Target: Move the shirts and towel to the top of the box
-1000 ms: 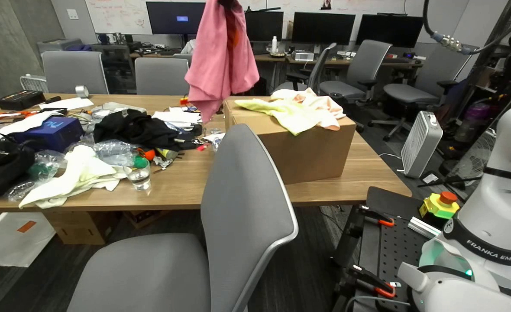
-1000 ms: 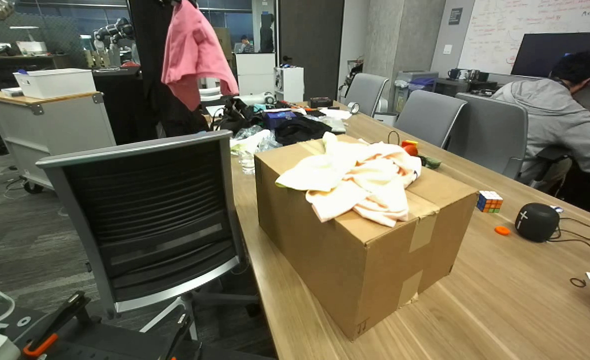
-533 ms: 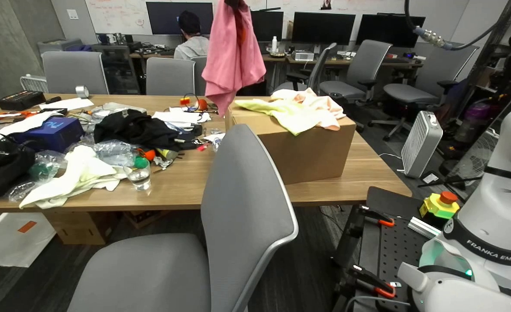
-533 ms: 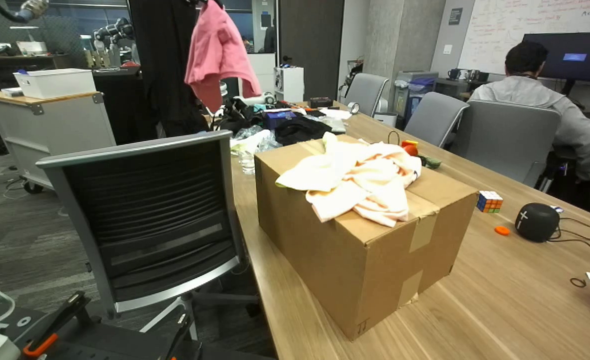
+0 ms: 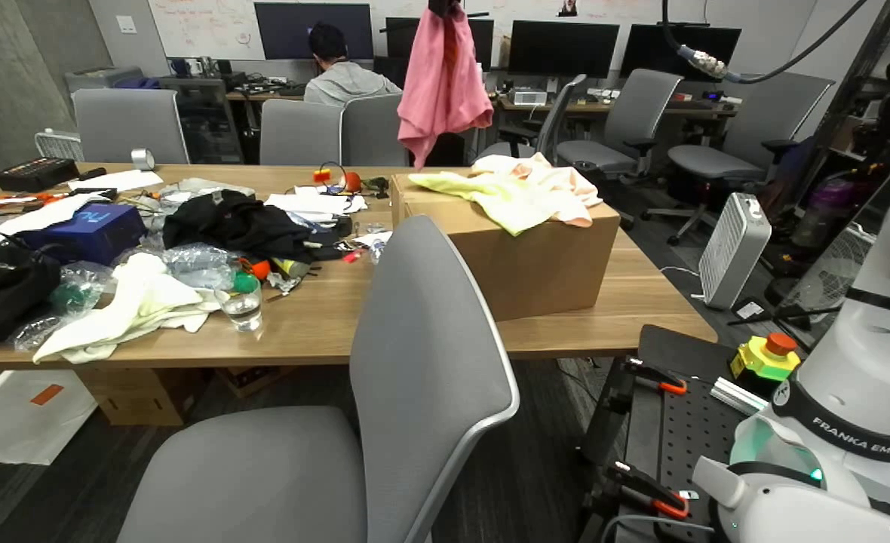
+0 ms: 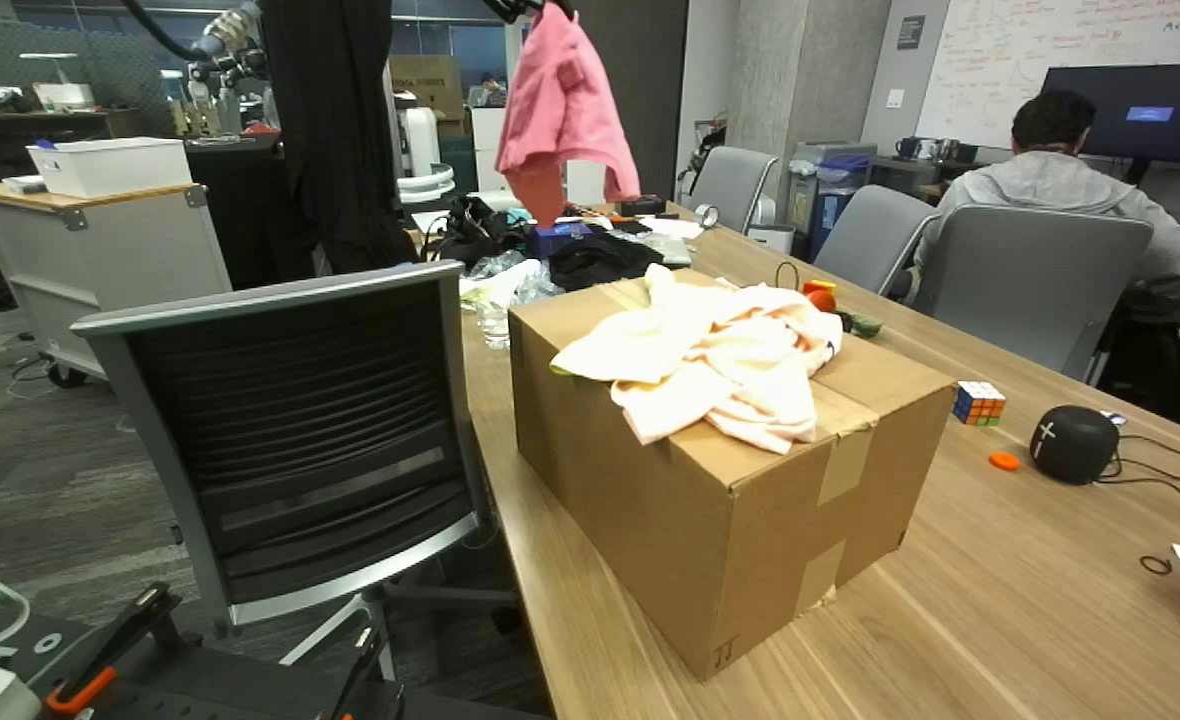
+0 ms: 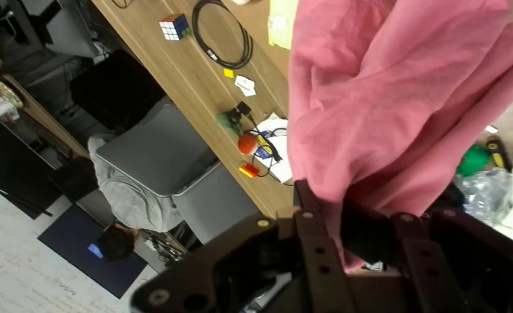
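Note:
The brown cardboard box [image 5: 543, 275] stands on the wooden table. On its top lie a crumpled peach-cream shirt [image 6: 750, 370] and a pale yellow cloth [image 5: 509, 202], one partly over the other. A pink cloth [image 6: 560, 120] hangs in the air past the end of the box, above table height, in both exterior views. My gripper [image 7: 328, 198] is shut on its upper part, and folds spread from between the fingers in the wrist view. In an exterior view the gripper [image 5: 443, 7] shows only at the top edge. Which cloth is the towel, I cannot tell.
A grey chair [image 5: 430, 339] rises in front of the table, close to the box. Beyond it are a glass of water [image 5: 243, 309], a white and pale-green cloth [image 5: 139, 302] and black garments [image 5: 237, 226]. A small speaker [image 6: 1075, 445] and a cube [image 6: 979, 402] sit beside the box.
The gripper has carried the pink cloth rightward in both exterior views, nearer the box. At the back, a person in grey has shifted and now shows seated at the desk.

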Robot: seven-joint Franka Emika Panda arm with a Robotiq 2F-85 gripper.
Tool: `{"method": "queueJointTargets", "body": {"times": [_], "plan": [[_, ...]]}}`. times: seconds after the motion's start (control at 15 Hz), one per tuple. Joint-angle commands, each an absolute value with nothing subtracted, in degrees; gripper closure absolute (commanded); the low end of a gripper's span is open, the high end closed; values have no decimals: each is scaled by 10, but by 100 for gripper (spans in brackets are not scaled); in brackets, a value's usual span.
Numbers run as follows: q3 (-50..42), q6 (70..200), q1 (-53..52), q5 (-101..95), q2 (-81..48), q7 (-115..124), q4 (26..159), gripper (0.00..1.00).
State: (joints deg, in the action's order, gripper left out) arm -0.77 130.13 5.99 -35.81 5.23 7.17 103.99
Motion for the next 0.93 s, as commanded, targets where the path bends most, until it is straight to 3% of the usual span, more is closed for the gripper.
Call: {"method": "queueJointTargets", "body": {"times": [0.0,0.4,0.47,0.53,0.67,0.87], "plan": [[-36,1286,78,-378,27,100,978,95],[-75,1289,109,-436,7,185,932,95],[-79,1283,110,-435,1,187,924,90],[-82,1286,110,-444,-2,199,925,65],[-85,1285,108,-443,-6,197,925,63],[-85,1285,105,-438,-9,185,930,39]]}}
